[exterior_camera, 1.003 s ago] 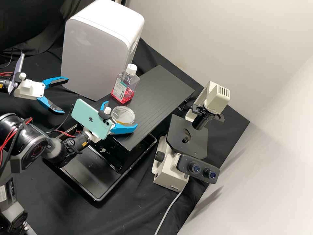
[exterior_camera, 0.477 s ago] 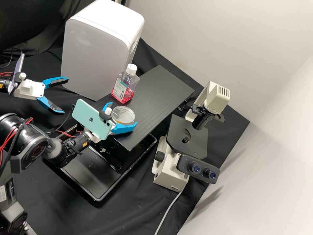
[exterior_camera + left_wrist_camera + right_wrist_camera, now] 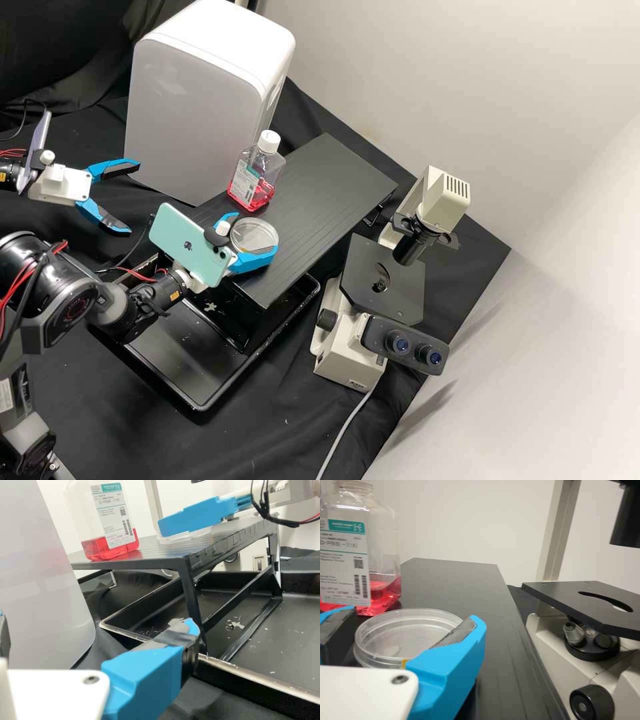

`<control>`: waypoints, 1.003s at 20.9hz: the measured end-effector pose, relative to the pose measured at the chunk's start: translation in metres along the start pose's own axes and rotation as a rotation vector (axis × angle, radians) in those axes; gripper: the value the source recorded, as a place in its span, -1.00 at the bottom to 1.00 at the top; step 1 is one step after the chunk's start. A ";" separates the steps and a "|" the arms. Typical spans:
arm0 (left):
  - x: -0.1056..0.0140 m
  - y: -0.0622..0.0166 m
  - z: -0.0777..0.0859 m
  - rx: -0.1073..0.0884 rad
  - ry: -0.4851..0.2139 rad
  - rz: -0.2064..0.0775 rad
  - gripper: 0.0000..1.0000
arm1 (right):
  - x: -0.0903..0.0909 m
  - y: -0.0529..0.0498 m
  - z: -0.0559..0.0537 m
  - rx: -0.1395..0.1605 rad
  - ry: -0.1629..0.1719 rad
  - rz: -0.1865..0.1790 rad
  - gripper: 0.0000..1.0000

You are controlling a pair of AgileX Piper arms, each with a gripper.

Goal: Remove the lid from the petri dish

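Your right pincer [image 3: 255,233]: closed on the petri dish [image 3: 402,632], one blue finger against each side of its wall | dish: on the black ridged rack [image 3: 327,187], at the end toward your arms, near the red-media flask [image 3: 255,172] | your left pincer [image 3: 133,195]: spread wide, holding nothing, beside the white cabinet [image 3: 200,93]
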 end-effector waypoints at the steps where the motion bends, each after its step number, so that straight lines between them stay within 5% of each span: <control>1: 0.000 0.0000 0.001 0.000 -0.005 0.000 1.00 | 0.000 0.000 0.000 0.000 -0.001 0.001 -1.00; 18: 0.001 -0.0003 0.002 0.000 -0.007 -0.001 1.00 | 0.000 0.000 0.001 0.002 -0.004 0.003 -1.00; 21: 0.001 0.0002 0.002 0.001 -0.007 0.001 1.00 | -0.001 0.006 0.001 0.020 -0.023 0.040 -1.00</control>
